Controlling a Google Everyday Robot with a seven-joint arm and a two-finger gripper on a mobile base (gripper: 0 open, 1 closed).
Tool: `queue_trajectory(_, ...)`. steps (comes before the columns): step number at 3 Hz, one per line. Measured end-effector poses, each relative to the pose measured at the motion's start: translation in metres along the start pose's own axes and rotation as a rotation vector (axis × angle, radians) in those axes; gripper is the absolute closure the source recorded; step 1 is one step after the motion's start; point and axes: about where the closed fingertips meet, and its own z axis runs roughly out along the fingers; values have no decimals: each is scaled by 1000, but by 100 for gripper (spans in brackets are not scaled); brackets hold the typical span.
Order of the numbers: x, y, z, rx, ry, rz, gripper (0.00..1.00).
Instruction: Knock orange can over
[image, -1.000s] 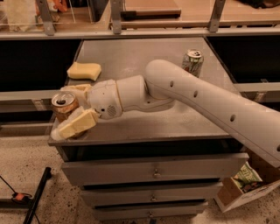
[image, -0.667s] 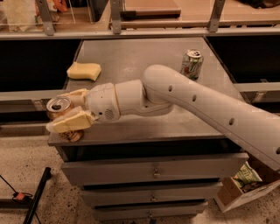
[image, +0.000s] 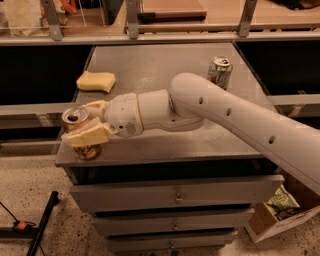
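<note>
The orange can (image: 75, 119) stands about upright at the front left corner of the grey table (image: 150, 60), very near the edge. My gripper (image: 80, 125) is at the can with its pale fingers closing on either side of it. One finger (image: 87, 135) crosses the can's front and hides its middle. The other finger (image: 97, 105) lies behind the can on its right. The white arm reaches in from the right across the table.
A white and green can (image: 220, 71) stands at the table's back right. A yellow sponge (image: 96, 81) lies at the back left. Drawers (image: 175, 197) sit under the table. A box with a snack bag (image: 280, 202) and a black pole (image: 40, 225) are on the floor.
My gripper has been closing at the table's corner, and the orange can has stayed in about the same place. The can is still upright.
</note>
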Motion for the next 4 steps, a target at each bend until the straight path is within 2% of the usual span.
queue_trajectory(1,-8,-22,-33,59,84,-22,100)
queue_trajectory(2,-18,-45,-64,110,215,-64,100)
queue_trajectory(3,-22,-61,-77,151,419,-97,100)
queue_trajectory(4,-16,-69,-78,173,645,-98,100)
